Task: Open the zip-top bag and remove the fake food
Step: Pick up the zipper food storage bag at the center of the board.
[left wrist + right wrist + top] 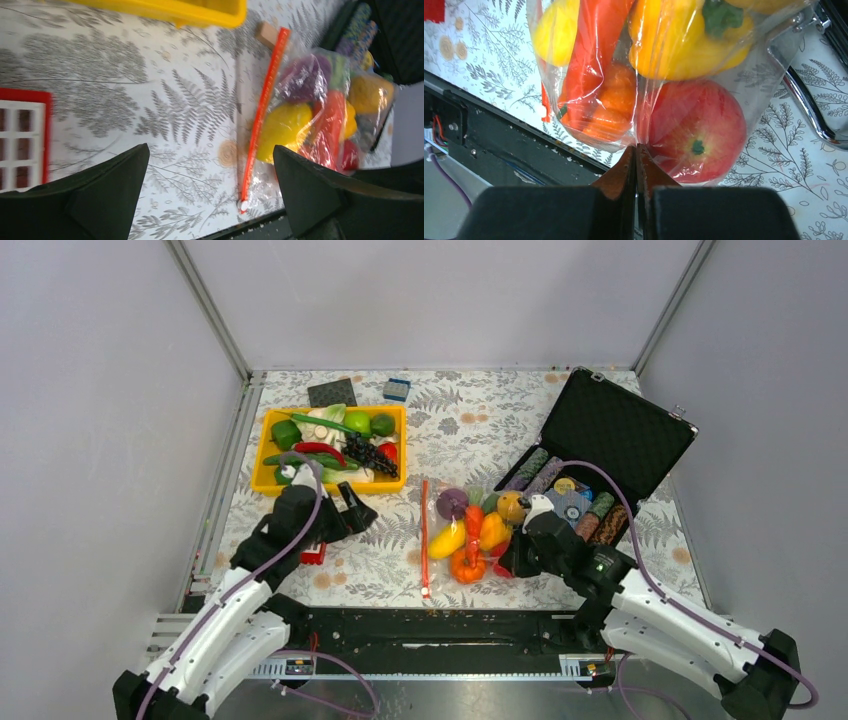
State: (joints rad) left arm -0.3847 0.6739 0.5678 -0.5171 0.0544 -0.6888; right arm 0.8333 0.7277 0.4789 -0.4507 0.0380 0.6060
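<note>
Glossy plastic food [696, 132] fills a crinkly clear bag [639, 100].

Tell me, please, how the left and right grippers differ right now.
The left gripper has its jaws wide apart; the right gripper has them pressed together. The left gripper holds nothing, over the tablecloth; the right gripper appears to pinch the edge of the zip-top bag beside the red apple. The left gripper is apart from the bag, on its zip strip side; the right gripper is at the opposite edge. Both point toward the bag.
</note>
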